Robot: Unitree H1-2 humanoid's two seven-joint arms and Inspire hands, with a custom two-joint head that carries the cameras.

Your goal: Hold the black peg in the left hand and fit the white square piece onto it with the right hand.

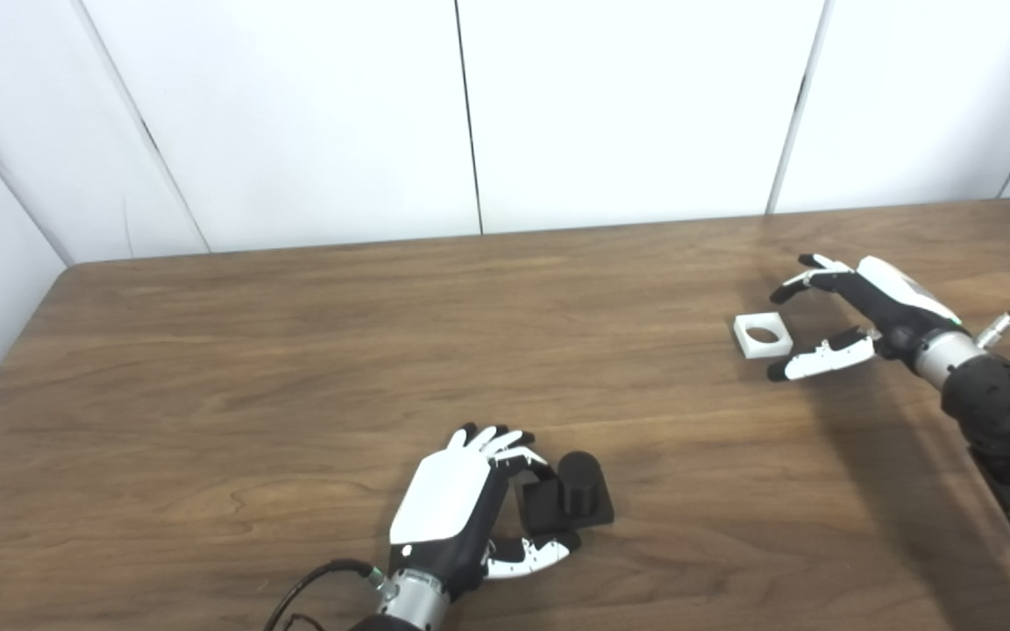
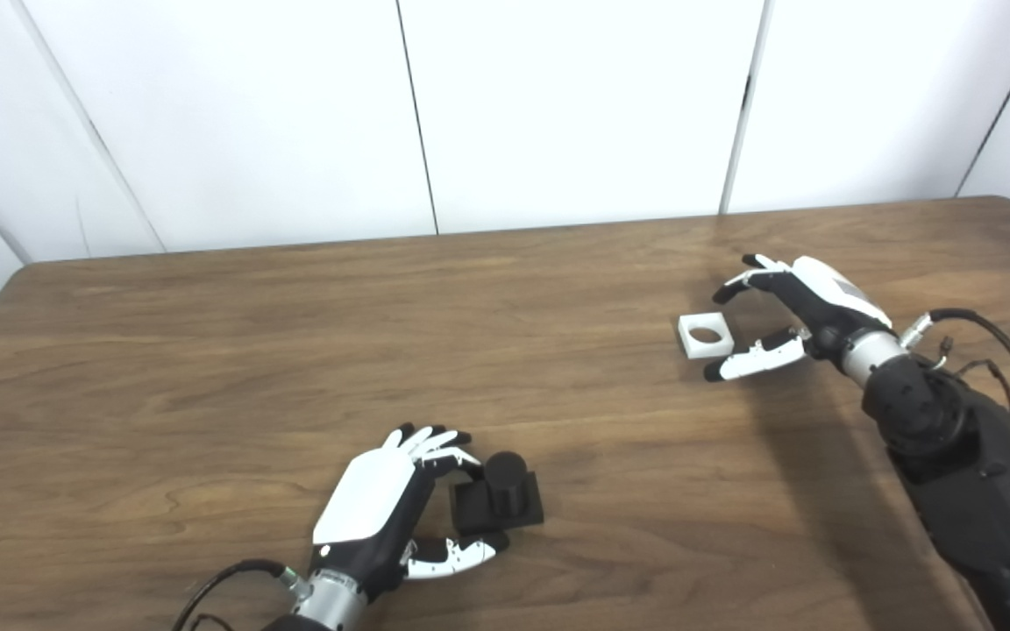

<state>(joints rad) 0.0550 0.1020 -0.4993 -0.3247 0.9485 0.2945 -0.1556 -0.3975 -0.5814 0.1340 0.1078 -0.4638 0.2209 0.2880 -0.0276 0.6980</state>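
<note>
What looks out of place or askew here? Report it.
Nothing stands out. The black peg stands upright on the table by the partly closed left hand; the white square piece lies flat beside the open right hand.

Both head cams look down and forward from above the brown wooden table (image 1: 295, 350), side by side; each catches the left hand (image 1: 457, 517) near, right hand (image 2: 785, 320) farther off.
</note>
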